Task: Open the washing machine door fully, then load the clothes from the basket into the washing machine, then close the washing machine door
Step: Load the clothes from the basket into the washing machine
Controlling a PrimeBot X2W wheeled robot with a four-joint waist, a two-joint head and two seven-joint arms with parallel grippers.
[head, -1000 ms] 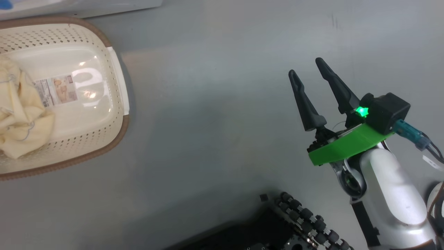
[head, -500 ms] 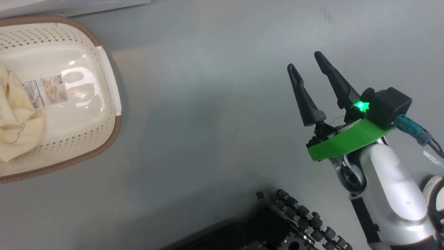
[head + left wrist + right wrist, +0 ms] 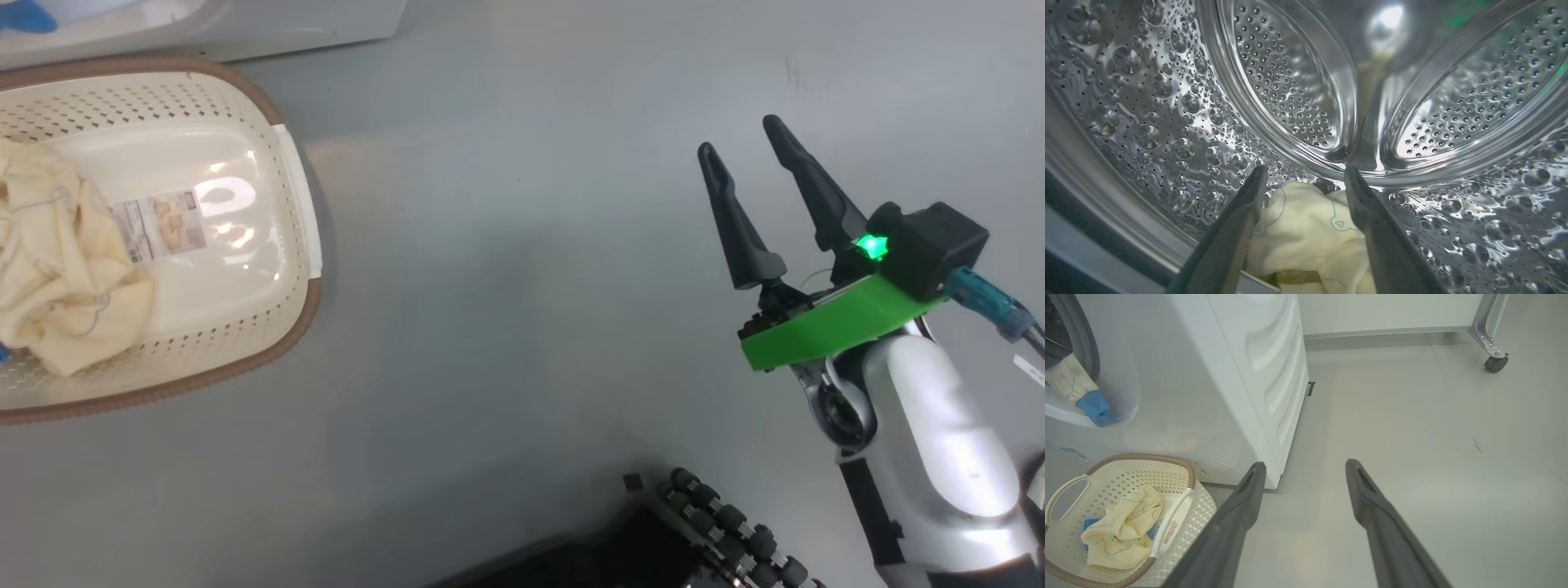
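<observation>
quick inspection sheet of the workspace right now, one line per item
surface: smooth grey floor, faint scuffs
job's things: basket on the floor holds cream clothes; one piece lies in the washing machine drum; a blue-cuffed sleeve hangs over the opening's lip
clutter: nothing seen
grippers: left gripper open inside the drum, over the piece; right gripper open, empty, above the floor
cables: teal-plugged cable at the right wrist
surroundings: white wall; castor on a metal leg
</observation>
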